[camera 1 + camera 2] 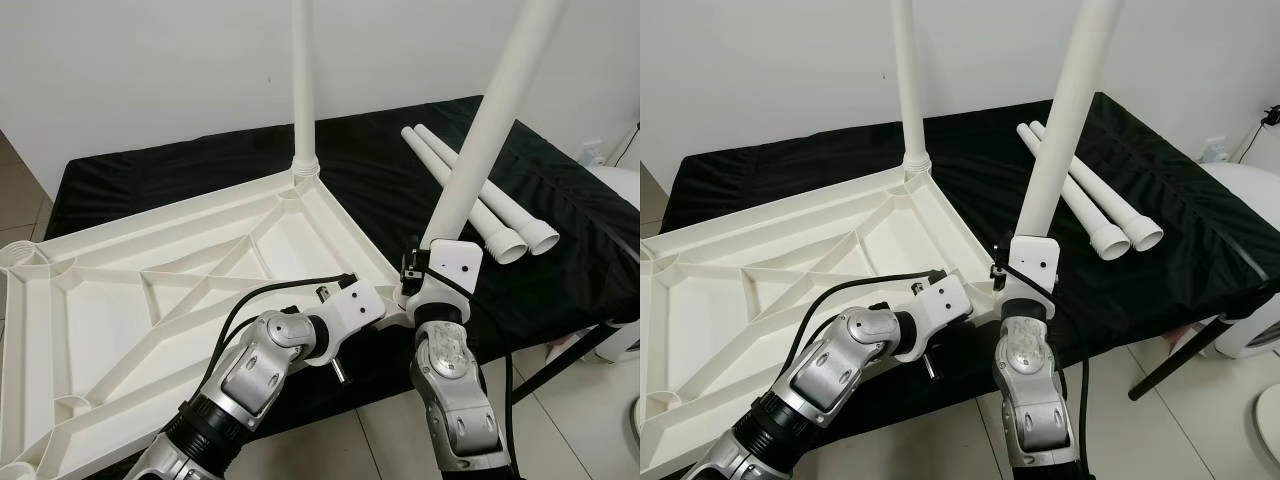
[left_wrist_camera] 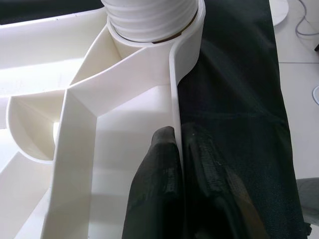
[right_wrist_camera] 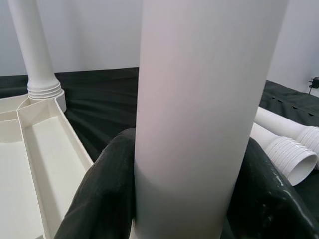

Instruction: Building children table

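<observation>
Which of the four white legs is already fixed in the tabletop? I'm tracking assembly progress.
The upright leg at the far corner of the tabletop; the right gripper holds another, two lie loose.

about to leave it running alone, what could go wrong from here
1. The right gripper holds the long white plastic leg tube low and tilted; it may cross-thread or jam at the corner socket.
2. The left gripper pinches only the thin rim of the upturned white plastic tabletop, which overhangs the black-covered table; it might slip.
</observation>
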You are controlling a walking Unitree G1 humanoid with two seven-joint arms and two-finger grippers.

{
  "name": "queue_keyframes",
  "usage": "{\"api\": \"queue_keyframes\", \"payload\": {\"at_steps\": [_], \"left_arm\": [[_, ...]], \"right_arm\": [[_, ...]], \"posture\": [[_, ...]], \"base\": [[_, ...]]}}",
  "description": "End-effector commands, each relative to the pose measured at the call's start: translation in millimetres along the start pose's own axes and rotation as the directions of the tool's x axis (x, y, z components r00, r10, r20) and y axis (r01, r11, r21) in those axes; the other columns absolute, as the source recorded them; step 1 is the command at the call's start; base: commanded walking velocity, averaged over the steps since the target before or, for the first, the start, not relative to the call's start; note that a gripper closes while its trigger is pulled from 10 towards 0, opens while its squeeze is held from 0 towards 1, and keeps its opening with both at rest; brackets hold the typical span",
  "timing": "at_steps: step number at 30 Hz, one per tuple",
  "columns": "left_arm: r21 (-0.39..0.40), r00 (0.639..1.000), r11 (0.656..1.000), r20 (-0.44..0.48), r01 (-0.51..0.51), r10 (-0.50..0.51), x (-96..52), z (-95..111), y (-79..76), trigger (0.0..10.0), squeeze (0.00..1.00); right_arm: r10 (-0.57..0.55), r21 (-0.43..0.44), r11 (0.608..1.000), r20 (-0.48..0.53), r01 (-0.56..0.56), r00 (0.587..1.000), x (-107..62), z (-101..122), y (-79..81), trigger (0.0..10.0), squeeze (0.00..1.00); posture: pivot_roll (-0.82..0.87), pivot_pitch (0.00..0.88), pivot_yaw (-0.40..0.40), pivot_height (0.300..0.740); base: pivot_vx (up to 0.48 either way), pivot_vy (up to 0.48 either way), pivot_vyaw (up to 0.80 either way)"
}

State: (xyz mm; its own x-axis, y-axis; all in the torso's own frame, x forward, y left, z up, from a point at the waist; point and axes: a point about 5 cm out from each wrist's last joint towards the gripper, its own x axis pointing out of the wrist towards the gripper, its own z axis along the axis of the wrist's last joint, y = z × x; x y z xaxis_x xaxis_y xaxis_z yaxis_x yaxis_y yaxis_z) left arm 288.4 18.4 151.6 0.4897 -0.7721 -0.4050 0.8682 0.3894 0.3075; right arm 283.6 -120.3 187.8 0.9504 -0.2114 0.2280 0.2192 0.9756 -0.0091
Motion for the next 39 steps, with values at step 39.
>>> {"api": "queue_keyframes", "payload": {"at_steps": [39], "left_arm": [[0.063, 0.993, 0.993, 0.062, -0.102, 0.098, -10.8, 18, 17.8, 10.0, 0.0]], "right_arm": [[0.217, 0.07, 0.975, -0.084, -0.212, 0.973, -21.0, -56, -47.8, 10.0, 0.0]], "posture": [[-0.12, 0.107, 0.064, 0.74]], "base": [[0.0, 0.0, 0.0]]}}
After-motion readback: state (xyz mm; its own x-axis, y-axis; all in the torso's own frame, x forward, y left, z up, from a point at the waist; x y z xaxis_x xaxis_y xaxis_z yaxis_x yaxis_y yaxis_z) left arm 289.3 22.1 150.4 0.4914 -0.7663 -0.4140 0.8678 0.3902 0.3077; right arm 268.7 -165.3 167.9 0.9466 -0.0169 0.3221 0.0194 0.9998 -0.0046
